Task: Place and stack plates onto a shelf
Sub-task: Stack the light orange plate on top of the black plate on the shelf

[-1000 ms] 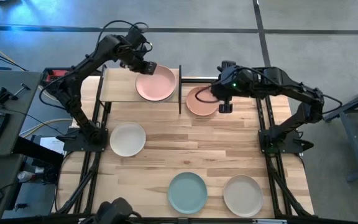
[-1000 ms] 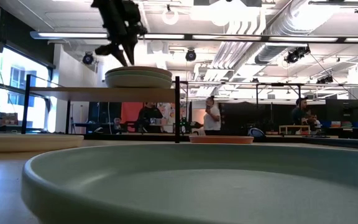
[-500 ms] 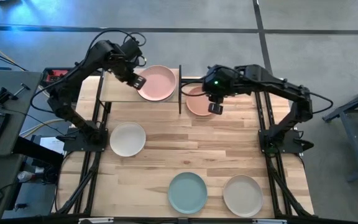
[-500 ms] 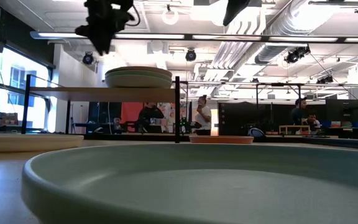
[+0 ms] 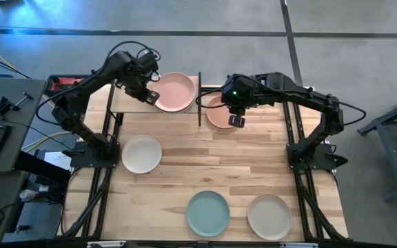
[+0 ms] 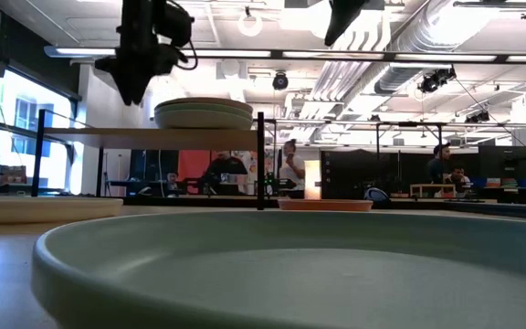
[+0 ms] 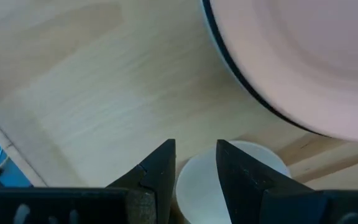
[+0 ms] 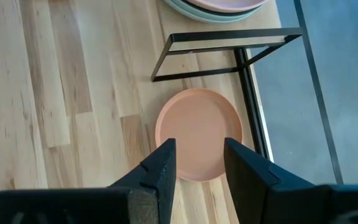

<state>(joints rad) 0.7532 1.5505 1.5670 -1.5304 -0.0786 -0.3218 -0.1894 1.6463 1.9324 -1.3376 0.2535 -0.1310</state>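
A: How far along is the stacking?

B: Partly done, I'd judge. A stack with a pink plate (image 5: 174, 92) on top sits on the shelf (image 5: 131, 100), at its end by the black post. In the low view at least two rims show in that stack.

A: And what's left?

B: Four plates on the tabletop (image 5: 205, 165): a salmon plate (image 5: 220, 114) just beside the shelf, a white plate (image 5: 141, 153) near the left arm's base, and a teal plate (image 5: 207, 213) next to a beige plate (image 5: 269, 215) at the near edge.

A: The grippers?

B: The left gripper (image 7: 196, 171) hovers over the shelf beside the stack, fingers slightly apart, holding nothing. The right gripper (image 8: 199, 163) hangs above the salmon plate, fingers apart and empty; that plate looks like the next pick.
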